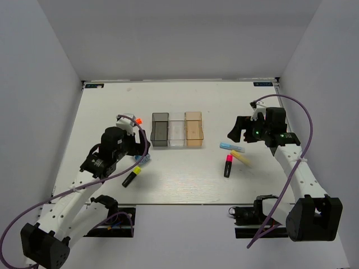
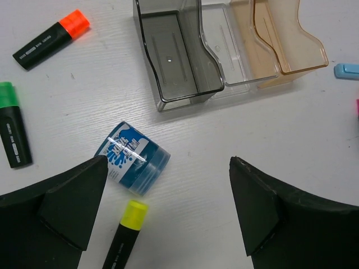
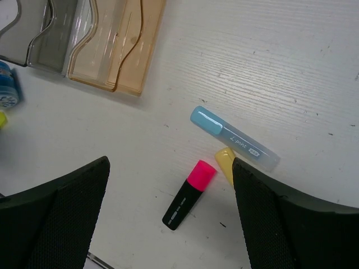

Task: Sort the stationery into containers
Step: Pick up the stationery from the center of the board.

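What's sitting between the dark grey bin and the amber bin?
The clear bin, set side by side in a row with the dark grey bin and the amber bin. The top external view shows it plainly, the left wrist view too.

Bright, even light — soft shadows, glare on blue roll (image 2: pixel 134 159).
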`<state>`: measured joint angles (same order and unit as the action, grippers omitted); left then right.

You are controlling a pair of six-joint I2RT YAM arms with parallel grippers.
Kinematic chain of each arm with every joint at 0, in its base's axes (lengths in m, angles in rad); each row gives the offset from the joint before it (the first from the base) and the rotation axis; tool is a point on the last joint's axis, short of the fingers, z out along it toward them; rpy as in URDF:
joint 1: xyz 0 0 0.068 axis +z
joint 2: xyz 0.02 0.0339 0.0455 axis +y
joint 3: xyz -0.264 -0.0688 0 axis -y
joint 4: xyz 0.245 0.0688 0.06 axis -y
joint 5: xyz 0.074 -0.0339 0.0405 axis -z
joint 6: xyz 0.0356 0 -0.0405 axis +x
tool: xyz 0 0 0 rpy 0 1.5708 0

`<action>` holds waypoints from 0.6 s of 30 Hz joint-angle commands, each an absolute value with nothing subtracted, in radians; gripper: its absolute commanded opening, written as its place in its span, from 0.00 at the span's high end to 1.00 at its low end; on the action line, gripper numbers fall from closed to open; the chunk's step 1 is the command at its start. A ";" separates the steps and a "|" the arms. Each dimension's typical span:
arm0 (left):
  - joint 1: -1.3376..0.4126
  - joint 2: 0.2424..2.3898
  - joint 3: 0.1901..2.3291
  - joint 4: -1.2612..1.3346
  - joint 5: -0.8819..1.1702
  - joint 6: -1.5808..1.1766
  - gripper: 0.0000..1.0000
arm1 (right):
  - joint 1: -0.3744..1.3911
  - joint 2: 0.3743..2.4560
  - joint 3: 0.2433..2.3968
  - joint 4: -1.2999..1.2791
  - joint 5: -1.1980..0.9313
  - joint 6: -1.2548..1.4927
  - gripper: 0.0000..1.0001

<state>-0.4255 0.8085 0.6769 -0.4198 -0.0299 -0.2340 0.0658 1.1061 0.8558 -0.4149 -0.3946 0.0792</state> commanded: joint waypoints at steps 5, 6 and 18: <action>-0.422 0.861 0.695 -0.437 0.020 -0.278 0.02 | 0.066 1.077 0.851 -0.387 -0.406 0.006 0.09; -0.423 0.867 0.698 -0.442 0.018 -0.276 0.02 | 0.066 1.077 0.851 -0.391 -0.422 0.006 0.09; -0.423 1.050 0.764 -0.524 0.115 -0.124 0.21 | 0.071 1.037 0.850 -0.472 -0.612 -0.218 0.09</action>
<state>-0.4255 0.9936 0.7036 -0.4732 0.0795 -0.1799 0.0666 1.0653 0.8524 -0.4503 -0.5438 -0.1570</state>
